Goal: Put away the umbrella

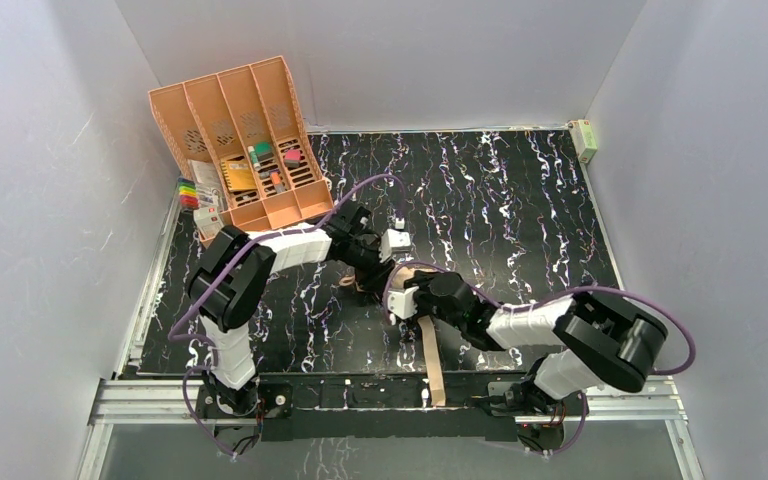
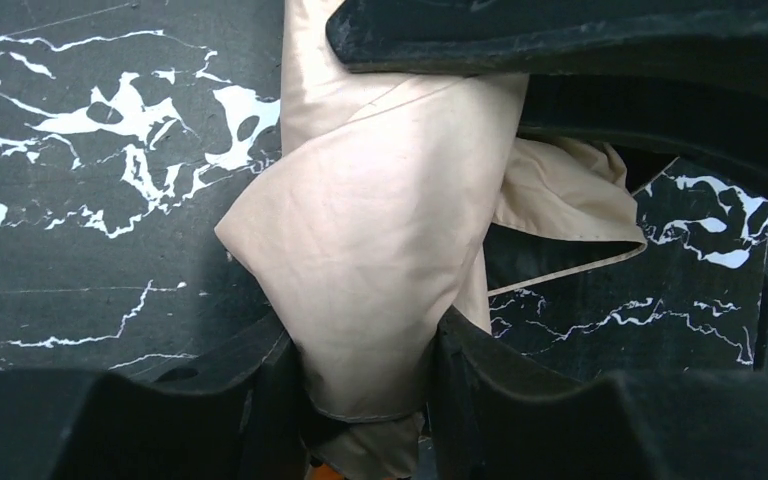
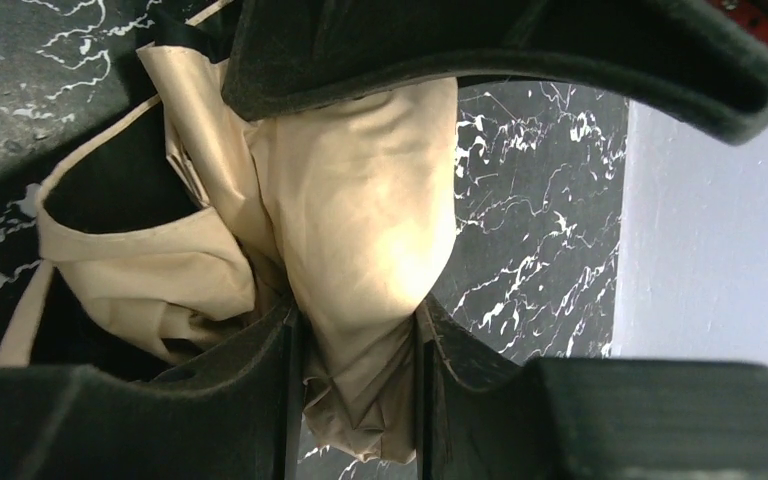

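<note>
My left gripper [image 2: 368, 375] pinches the umbrella [image 2: 360, 250] by its fabric, my right gripper [image 3: 360, 370] clamps another fold — both narrow, both holding. It sits bunched between them, mid-table [image 1: 520, 200], strap [image 1: 431, 355] trailing toward the near edge.

From above, my left gripper [image 1: 372, 258] and right gripper [image 1: 406, 300] cover most of the pale peach-beige fabric folding umbrella [image 1: 430, 352]; its handle is out of sight. In the left wrist view the cloth runs off the top and bottom edges. The items in the orange-peach slotted plastic organizer [image 1: 222, 100] are too small to name.
</note>
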Controlling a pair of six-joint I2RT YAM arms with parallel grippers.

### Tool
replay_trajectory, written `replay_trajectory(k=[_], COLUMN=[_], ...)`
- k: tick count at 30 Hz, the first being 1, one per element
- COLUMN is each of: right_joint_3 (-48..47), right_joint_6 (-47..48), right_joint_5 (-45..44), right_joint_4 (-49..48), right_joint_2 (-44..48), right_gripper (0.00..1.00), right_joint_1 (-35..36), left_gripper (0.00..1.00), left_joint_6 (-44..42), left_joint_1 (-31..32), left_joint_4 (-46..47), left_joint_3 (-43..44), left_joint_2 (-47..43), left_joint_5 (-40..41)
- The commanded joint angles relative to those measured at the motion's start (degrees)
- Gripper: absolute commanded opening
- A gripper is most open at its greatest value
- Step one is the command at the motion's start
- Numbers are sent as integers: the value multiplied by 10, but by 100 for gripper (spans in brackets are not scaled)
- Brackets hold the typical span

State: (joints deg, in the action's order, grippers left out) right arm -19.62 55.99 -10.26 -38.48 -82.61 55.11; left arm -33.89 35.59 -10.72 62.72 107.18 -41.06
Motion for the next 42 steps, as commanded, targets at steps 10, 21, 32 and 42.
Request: replay_trajectory(k=[10,21,32,42], right_joint_3=[-48,-120,-228,-131], right_joint_6=[-189,-423,-673,-863], right_joint_5=[83,273,264,156], right_joint_4=[257,369,507,542], right_joint_2=[262,331,207,245], right_gripper=[72,73,73,63], right_joint_1=[7,-183,-268,-193], left_gripper=[0,0,0,0], left_joint_6=[-45,-34,47,69], left_joint_1=[17,70,79,79], left_joint_4=[34,144,160,141], left_joint_3=[-57,-155,-163,-153], left_joint_2=[-47,-112,-106,-91], left_joint_5=[119,265,309,315])
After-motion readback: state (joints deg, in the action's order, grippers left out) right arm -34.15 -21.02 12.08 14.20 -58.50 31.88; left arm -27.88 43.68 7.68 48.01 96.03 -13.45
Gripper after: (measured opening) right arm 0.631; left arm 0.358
